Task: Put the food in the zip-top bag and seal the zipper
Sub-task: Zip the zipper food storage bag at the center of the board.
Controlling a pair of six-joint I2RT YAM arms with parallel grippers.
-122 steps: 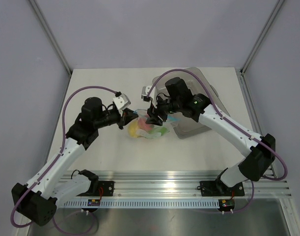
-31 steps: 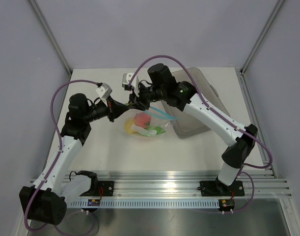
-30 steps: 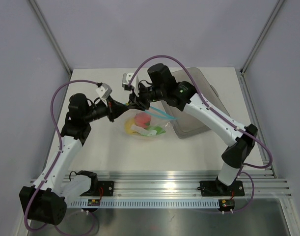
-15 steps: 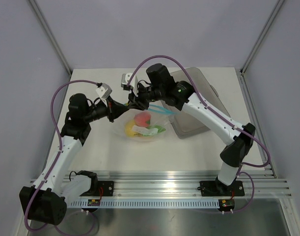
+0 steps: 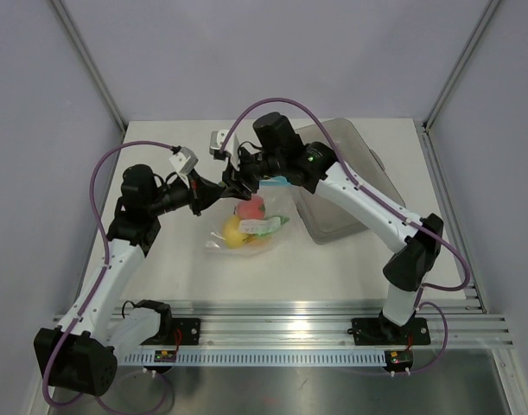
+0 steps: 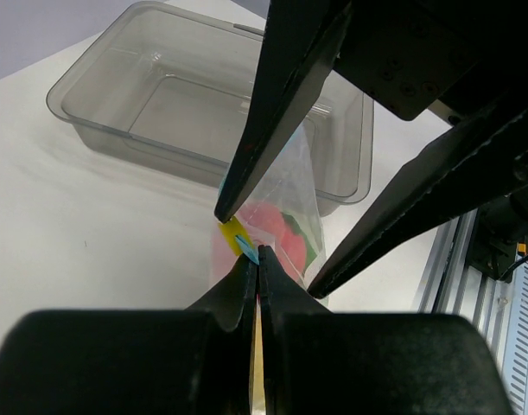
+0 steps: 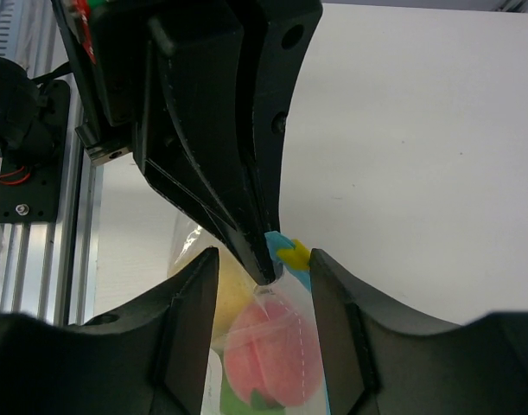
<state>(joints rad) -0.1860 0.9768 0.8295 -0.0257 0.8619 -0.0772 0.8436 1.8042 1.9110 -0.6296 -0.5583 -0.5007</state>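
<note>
The left gripper is pinching one corner of the clear bag at its blue zipper, its jaws clamped tight on the strip. The right gripper is standing spread apart, its fingers straddling the bag's top edge without squeezing it. The bag is hanging below both grippers over the table, near the grey tray, with the toy food inside.

Left pincer and right pincer crowd the zip-top bag at frame centre; the grey tray blocks the right. Worktop lies open below them.
</note>
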